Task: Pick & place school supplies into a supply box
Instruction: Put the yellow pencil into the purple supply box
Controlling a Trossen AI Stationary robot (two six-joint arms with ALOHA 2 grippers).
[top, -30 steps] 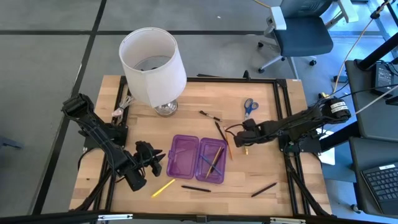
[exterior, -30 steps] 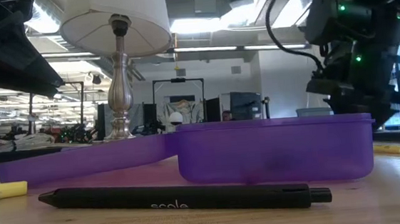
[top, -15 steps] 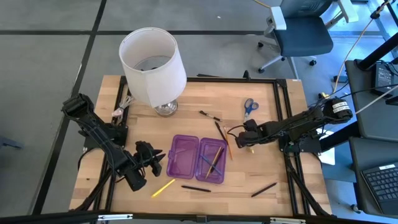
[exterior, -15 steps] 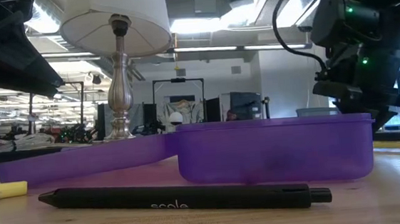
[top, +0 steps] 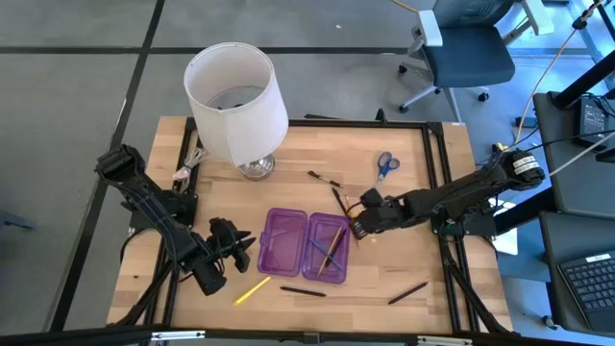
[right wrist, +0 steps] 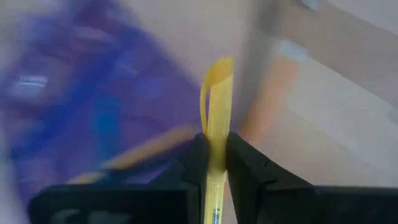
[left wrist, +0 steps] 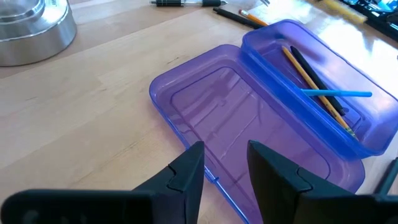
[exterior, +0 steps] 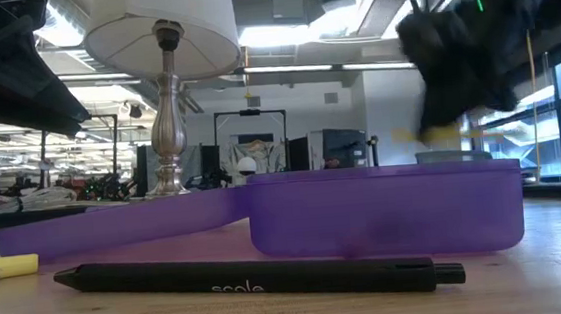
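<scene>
The purple supply box [top: 306, 245] lies open on the wooden table, with several pens and pencils [top: 332, 248] in its right half. My right gripper [top: 358, 223] hovers at that half's right edge, shut on a yellow pen [right wrist: 216, 99]. My left gripper [left wrist: 224, 163] waits at the box's left side, open, with nothing between its fingers. Still flat on the table are blue-handled scissors [top: 384, 163], black pens [top: 303, 290] [top: 407, 292] [top: 325, 178] and a yellow pencil [top: 252, 288]. My right gripper pinches the yellow pen's shaft [right wrist: 215, 134] between its two fingers. The pen's free end [right wrist: 217, 65] sticks out past the fingertips. The pen is lifted clear of the table and shows about level in the low view [exterior: 444, 134].
A white-shaded lamp [top: 235, 101] stands on its metal foot [top: 256, 166] at the back left. A black pen and an orange pencil [top: 343, 205] lie just behind my right gripper. Bare wood shows to the right of the box.
My right gripper has taken the yellow pen off the table to the right of the box, lifted it clear and carried it toward the table's left, up to the box's right half. The box and my left arm have kept still.
</scene>
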